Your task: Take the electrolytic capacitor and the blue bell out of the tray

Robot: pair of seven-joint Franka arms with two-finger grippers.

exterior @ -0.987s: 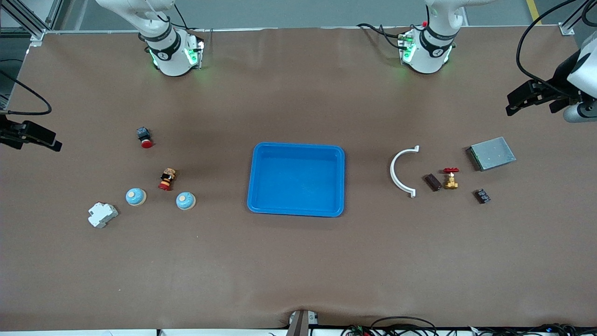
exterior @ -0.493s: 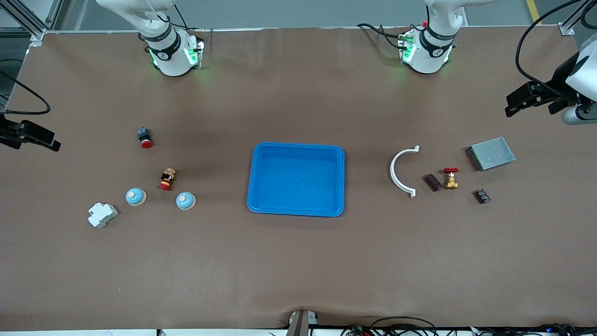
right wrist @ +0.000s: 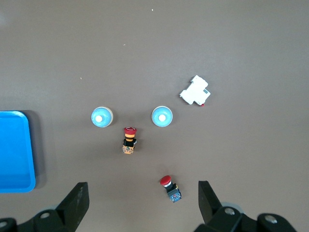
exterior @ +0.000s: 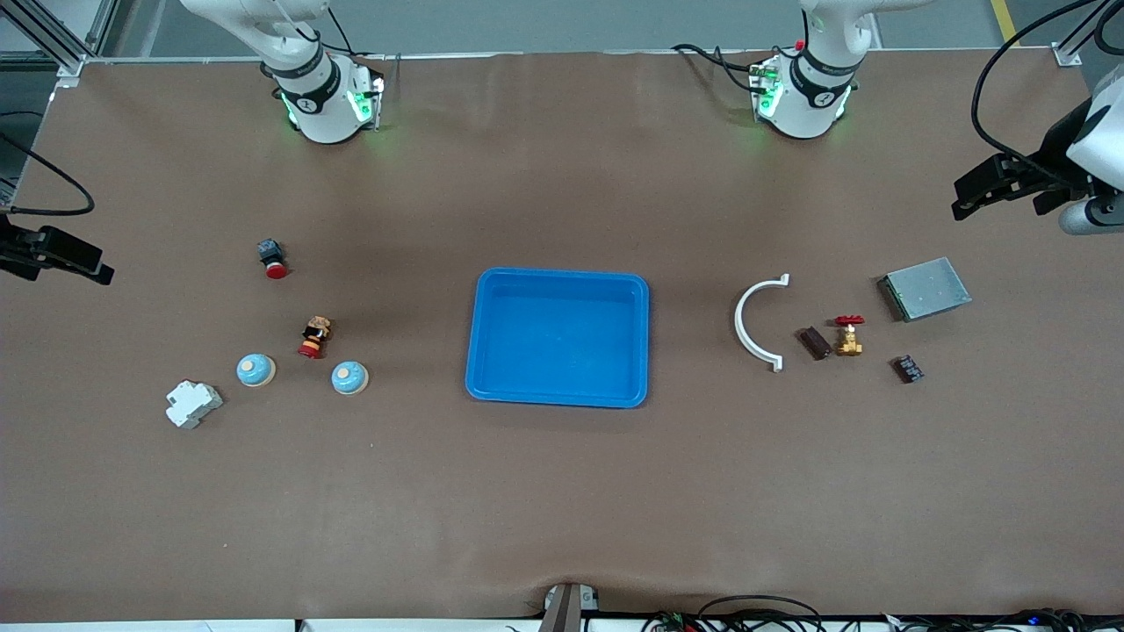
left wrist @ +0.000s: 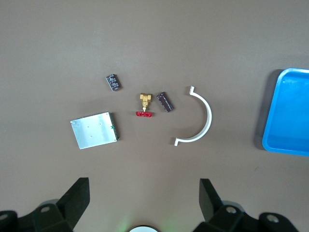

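A dark brown capacitor (exterior: 813,342) lies on the table toward the left arm's end, between a white curved clamp (exterior: 755,323) and a brass valve (exterior: 848,336). It also shows in the left wrist view (left wrist: 165,101). Two blue bells (exterior: 256,370) (exterior: 349,377) stand toward the right arm's end and show in the right wrist view (right wrist: 162,116) (right wrist: 102,117). A blue tray (exterior: 479,333) sits mid-table. My left gripper (left wrist: 145,186) is open and empty, high over the table between its base and the capacitor group. My right gripper (right wrist: 143,189) is open and empty, high over a red push button (right wrist: 170,187).
A grey metal box (exterior: 925,288) and a small black part (exterior: 908,368) lie near the valve. A second red button (exterior: 313,338) stands between the bells, slightly farther from the front camera. A white breaker (exterior: 193,404) lies beside the outer bell.
Both hands at the view's edges have stayed still. Nothing on the table has moved.
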